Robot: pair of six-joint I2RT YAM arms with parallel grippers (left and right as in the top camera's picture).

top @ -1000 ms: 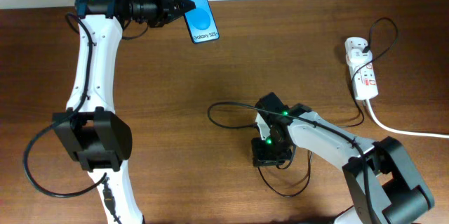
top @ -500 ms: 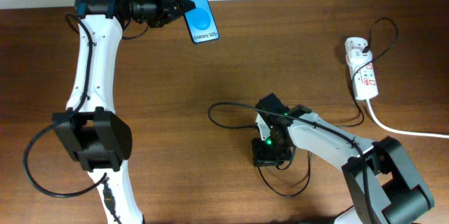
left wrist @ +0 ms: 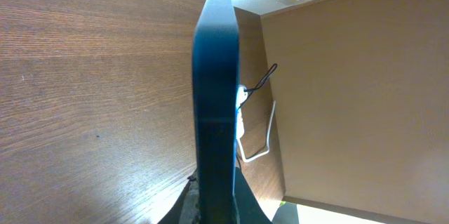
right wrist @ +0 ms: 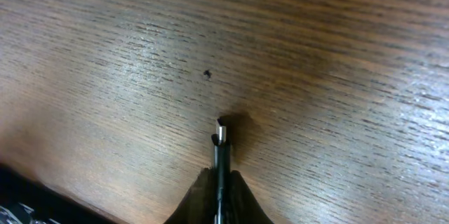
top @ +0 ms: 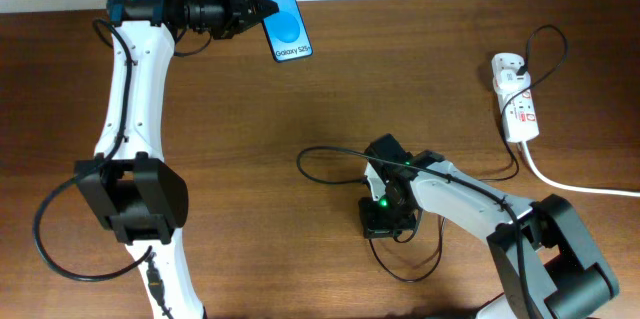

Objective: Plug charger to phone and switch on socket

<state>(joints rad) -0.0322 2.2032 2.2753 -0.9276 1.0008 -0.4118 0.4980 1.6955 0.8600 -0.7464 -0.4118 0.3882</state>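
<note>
My left gripper [top: 262, 7] is shut on the phone [top: 280, 14], holding it up near the table's back edge, blue screen up; in the left wrist view the phone [left wrist: 216, 90] shows edge-on between the fingers [left wrist: 214, 206]. My right gripper [top: 378, 227] points down at the table's middle front and is shut on the charger [top: 330, 150] at its connector end; the right wrist view shows the small metal-tipped connector [right wrist: 220, 140] sticking out of the fingers [right wrist: 219, 182], just above the wood. The thin black cable loops across to the socket [top: 515, 99], a white power strip at the far right.
The socket's thick white cord [top: 570, 185] runs off the right edge. Slack charger cable loops on the table around my right arm [top: 405, 259]. The table's back edge and a pale wall lie just behind the phone.
</note>
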